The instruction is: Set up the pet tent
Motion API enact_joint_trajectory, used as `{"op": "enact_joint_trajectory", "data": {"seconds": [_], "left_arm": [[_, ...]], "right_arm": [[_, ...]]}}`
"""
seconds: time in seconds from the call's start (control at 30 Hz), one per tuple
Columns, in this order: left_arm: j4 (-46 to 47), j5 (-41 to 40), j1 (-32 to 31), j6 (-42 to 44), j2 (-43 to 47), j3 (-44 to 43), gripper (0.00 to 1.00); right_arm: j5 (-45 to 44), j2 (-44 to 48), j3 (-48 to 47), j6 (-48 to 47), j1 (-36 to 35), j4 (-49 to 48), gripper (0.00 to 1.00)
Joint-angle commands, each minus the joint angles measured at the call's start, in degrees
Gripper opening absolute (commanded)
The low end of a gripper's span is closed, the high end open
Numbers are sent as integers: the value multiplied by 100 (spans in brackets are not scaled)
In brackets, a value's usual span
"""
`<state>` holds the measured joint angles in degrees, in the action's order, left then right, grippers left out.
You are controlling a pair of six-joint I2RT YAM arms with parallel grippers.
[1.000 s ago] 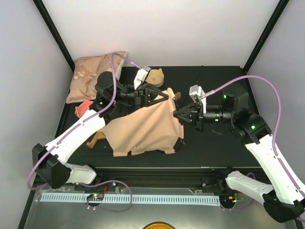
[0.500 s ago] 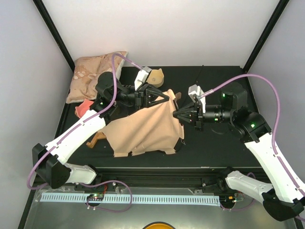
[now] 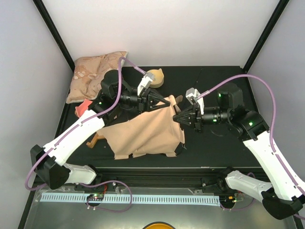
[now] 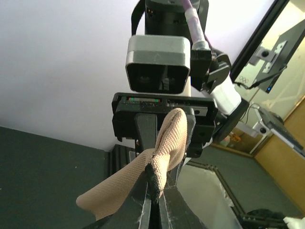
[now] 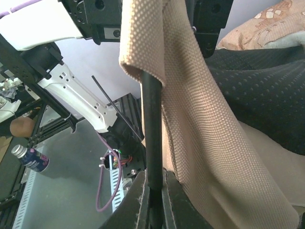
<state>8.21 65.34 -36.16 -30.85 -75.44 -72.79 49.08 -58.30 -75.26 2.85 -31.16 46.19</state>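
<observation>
- Moved slightly right and toward the near side over the last second, the left end effector [image 4: 153,183] is clamped on a fold of canvas at the far edge.
- Mid-bench, between the arms, the pet tent [image 3: 143,133] lies slumped, its far corner lifted.
- Lowered slightly, the right end effector [image 5: 152,183] is clamped on a thin black pole [image 5: 151,119] under the canvas; raising looks barely begun.

The table [image 3: 224,148] is filled at its middle by the pet tent [image 3: 147,131], back-left by a pillow [image 3: 93,76]; room is left front-right.
</observation>
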Motion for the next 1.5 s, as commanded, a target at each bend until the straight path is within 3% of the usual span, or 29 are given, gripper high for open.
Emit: {"op": "enact_joint_trajectory", "data": {"seconds": [0.0,0.27,0.47,0.53,0.63,0.7,0.8,0.97,1.13,1.3,1.47], "left_arm": [[-580,144,-137,1012,331,-595,2],[-2431,276,-264,2554,249,-770,2],[-2820,231,-341,2888,14,-754,4],[-2918,134,-360,2992,10,-778,19],[-2875,-168,-363,3071,160,-793,62],[-2591,-624,-357,3011,545,-680,79],[-2152,-1407,-357,2905,1151,-436,96],[-2136,-3479,-353,2003,2006,-315,99],[-2498,-3863,-351,1801,2600,-48,99],[-3230,-5663,-355,1820,3526,345,99],[-5551,-7048,-274,1679,3144,-740,99]], "right_arm": [[-270,-190,91,52,-22,726,1],[-220,-234,126,178,-22,637,1],[-199,-226,147,239,-22,523,1],[-253,-196,173,303,-22,446,1],[-465,-92,245,490,-22,242,1],[-718,22,317,691,-22,27,1],[-1038,202,416,1032,-18,-265,5],[-1419,662,676,2038,-20,-1325,9],[-2248,1191,794,2555,-22,-1924,5],[-2933,1570,790,1578,-20,-1618,2],[-2688,1761,977,121,-18,-1207,1]]}}
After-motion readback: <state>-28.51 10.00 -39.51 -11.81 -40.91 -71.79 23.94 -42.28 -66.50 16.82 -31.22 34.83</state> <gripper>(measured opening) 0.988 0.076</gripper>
